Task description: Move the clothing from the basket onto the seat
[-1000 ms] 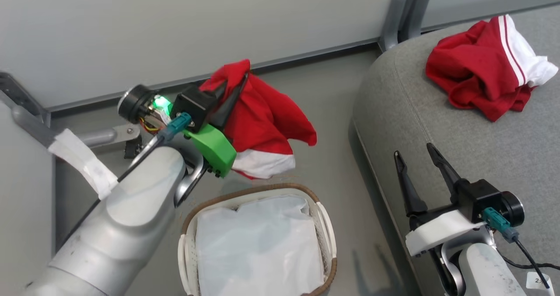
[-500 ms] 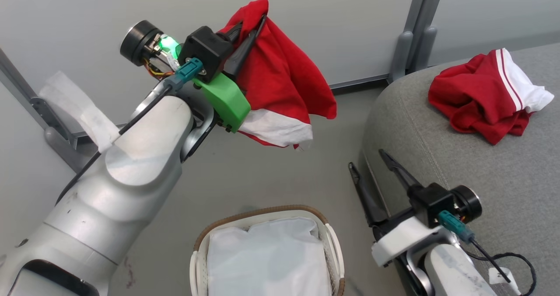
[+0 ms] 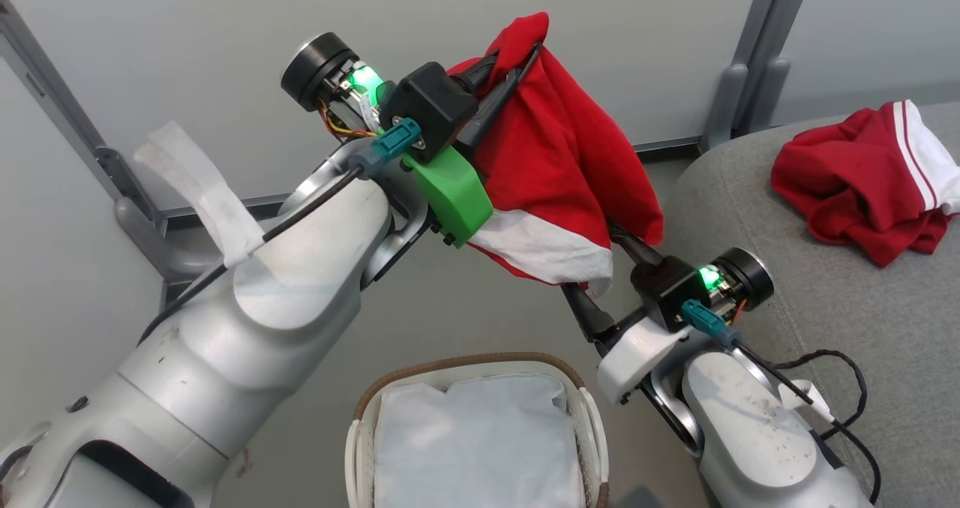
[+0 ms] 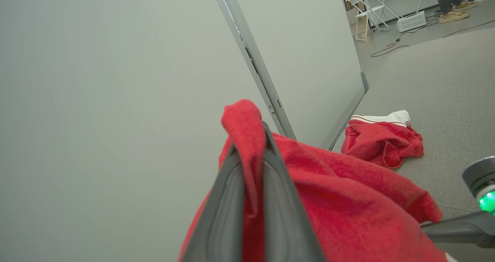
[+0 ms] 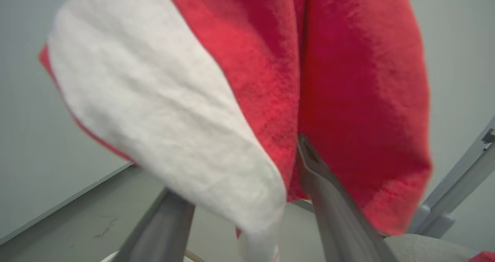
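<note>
Clothing [image 3: 555, 163] — soft matt knit; seat [image 3: 862, 320] — coarse grey fabric.

Pretty sure robot lab, not home: grey partition panels [image 4: 116, 99], folding chair [image 4: 362, 12], cables [image 4: 390, 46] loose on floor.

no readable text, labels, brands, numbers or signs anywhere in view

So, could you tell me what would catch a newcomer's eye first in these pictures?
First, the red garment hanging high before the pale wall, pinched in the left gripper by its shut fingers, with the right gripper holding its open fingers either side of the hanging lower edge. Next, a second red garment lies crumpled on the grey sofa at the right. The basket at the bottom holds its white liner.
</note>
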Controlling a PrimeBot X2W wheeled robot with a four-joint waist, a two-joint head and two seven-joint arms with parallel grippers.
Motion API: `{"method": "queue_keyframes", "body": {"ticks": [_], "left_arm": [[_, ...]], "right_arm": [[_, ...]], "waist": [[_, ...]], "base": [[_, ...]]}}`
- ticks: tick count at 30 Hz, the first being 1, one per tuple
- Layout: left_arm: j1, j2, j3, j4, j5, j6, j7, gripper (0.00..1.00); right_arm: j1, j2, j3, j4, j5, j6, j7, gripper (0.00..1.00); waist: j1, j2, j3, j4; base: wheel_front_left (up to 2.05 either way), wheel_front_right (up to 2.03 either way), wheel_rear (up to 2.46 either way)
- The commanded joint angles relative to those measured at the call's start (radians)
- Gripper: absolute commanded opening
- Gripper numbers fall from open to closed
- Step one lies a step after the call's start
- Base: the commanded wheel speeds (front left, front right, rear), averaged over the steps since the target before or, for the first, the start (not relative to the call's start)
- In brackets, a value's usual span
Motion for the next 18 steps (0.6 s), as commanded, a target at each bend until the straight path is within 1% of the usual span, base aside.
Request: {"method": "queue_keyframes", "body": {"ticks": [1,2,3,5,14,18], "left_arm": [[-0.013,-0.003,-0.004,-0.006,-0.005,0.001,-0.008,0.0],[-0.01,-0.002,-0.007,-0.011,-0.006,0.001,-0.008,0.0],[-0.005,-0.002,-0.01,-0.013,-0.008,0.001,-0.01,0.0],[0.008,0.004,-0.012,-0.012,-0.013,0.001,-0.013,0.0],[0.08,0.032,0.001,0.018,-0.047,0.009,-0.027,0.0],[0.113,0.037,0.011,0.026,-0.066,0.009,-0.034,0.0]], "right_arm": [[-0.023,-0.003,0.012,0.015,0.006,-0.001,-0.005,1.0],[-0.039,-0.003,0.016,0.019,0.011,-0.001,-0.005,0.88],[-0.05,-0.003,0.019,0.02,0.017,-0.001,-0.005,0.39],[-0.061,-0.004,0.023,0.014,0.026,-0.001,-0.005,0.0],[-0.032,-0.003,0.018,-0.037,0.035,-0.001,-0.005,0.0],[-0.014,-0.003,0.01,-0.059,0.037,-0.001,-0.005,0.0]], "waist": [[0.0001,0.0,0.001,0.008],[0.0001,0.0,0.001,0.011],[0.0001,0.0,0.002,0.013],[0.0001,0.0,0.002,0.017],[0.0001,0.0,0.003,0.018],[0.0001,0.0,0.002,0.014]], "base": [[0.0,0.0,0.0],[0.0,0.0,0.0],[0.0,0.0,0.0],[0.0,0.0,0.0],[0.0,0.0,0.0],[0.0,0.0,0.0]]}}
